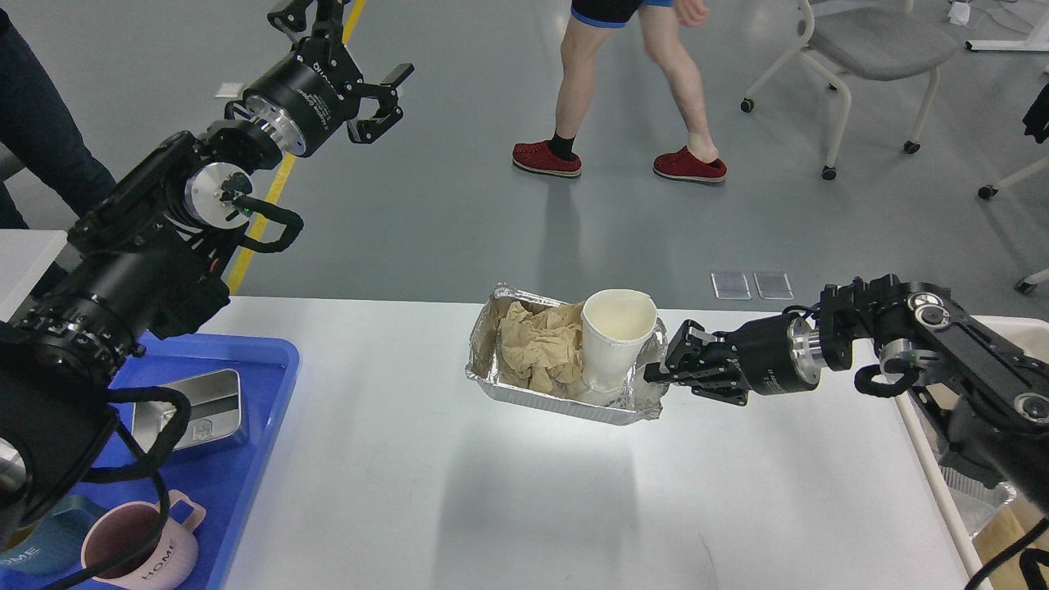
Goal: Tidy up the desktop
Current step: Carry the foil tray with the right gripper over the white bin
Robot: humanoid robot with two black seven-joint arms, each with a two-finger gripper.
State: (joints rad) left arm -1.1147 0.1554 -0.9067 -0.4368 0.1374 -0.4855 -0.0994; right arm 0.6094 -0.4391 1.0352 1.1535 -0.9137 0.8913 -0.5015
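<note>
The white desktop fills the lower view. A foil tray holds crumpled brown paper and a white paper cup. The tray hangs tilted a little above the desktop, with a shadow beneath it. My right gripper is shut on the tray's right rim. My left gripper is open and empty, raised high at the upper left, beyond the desktop's far edge.
A blue tray at the left holds a steel box and a pink mug. A cream bin stands off the right edge. A person walks on the floor behind, near chairs.
</note>
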